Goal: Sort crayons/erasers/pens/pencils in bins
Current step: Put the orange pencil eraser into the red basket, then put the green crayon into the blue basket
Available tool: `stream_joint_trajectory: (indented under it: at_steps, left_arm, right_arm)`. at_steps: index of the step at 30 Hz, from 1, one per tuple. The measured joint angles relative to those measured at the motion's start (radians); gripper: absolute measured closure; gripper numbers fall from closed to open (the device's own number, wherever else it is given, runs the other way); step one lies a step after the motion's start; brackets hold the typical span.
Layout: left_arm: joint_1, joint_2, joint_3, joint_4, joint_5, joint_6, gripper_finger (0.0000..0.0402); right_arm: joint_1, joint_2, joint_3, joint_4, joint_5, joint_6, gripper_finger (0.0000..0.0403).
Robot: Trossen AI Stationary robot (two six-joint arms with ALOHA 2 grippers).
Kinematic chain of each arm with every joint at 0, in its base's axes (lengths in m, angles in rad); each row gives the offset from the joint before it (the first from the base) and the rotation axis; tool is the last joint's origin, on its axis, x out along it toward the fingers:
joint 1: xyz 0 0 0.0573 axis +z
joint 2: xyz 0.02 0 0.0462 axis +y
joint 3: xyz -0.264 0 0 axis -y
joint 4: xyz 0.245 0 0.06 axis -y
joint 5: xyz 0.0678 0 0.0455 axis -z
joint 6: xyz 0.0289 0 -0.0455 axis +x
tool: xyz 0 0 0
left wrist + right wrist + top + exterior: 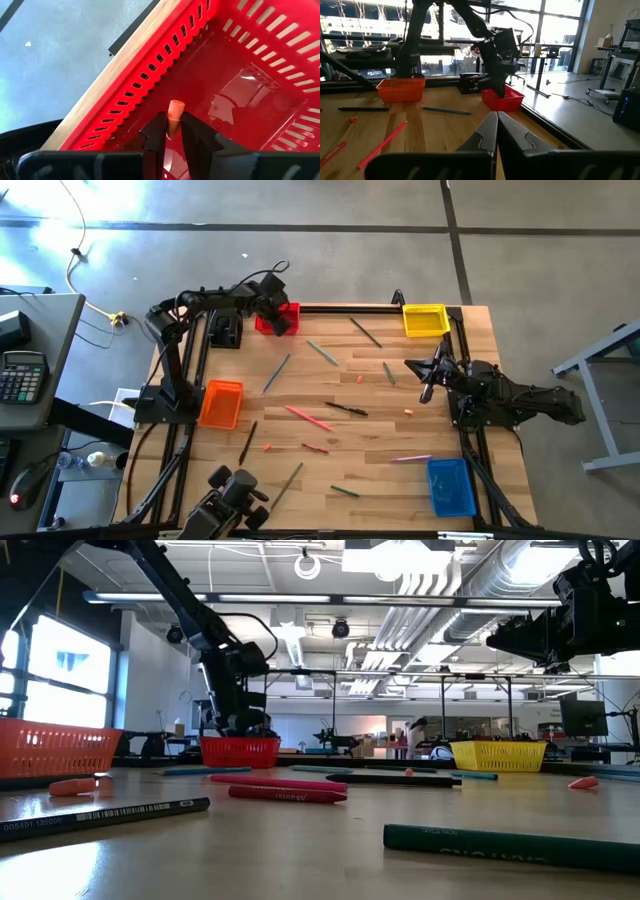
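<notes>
Nearest us in the low view, a dark green pencil [510, 845] lies at the lower right of the wooden surface [300, 860], a black pencil [100, 815] at the lower left, and two red-pink sticks [285, 790] just behind them at mid-frame.

Farther back, at the left of centre in that view, the left hand [170, 134] hangs over the red slotted plastic bin [240, 75]. The left wrist view shows its two dark fingers [155, 137] clamped on a small pink-orange eraser [174, 115], whose tip pokes out past the fingertips, above the bin's glossy floor and close to its slotted wall. In the high view that bin sits at the upper left of the surface, with the arm folded over from the left edge and the wrist turned down into it.

We judge the step in hand to be the drop. To do it well, we would keep the eraser inside the rim, away from the wall slots, part the fingers only a little, and lift straight up so nothing catches the bin.

The right hand [428, 370] waits at the right of the surface below the yellow bin [425, 320]; its fingers lie pressed together on nothing, pointing across toward the red bin.
</notes>
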Motion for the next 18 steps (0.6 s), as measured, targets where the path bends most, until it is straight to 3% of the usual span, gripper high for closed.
stream_joint_trajectory:
  at_steps: [18]
  left_arm:
    - [-0.021,-0.055,0.000,-0.012,0.004,0.028,0.0290]
  right_arm:
    - [0.000,0.000,0.000,0.000,0.000,0.000,0.0402]
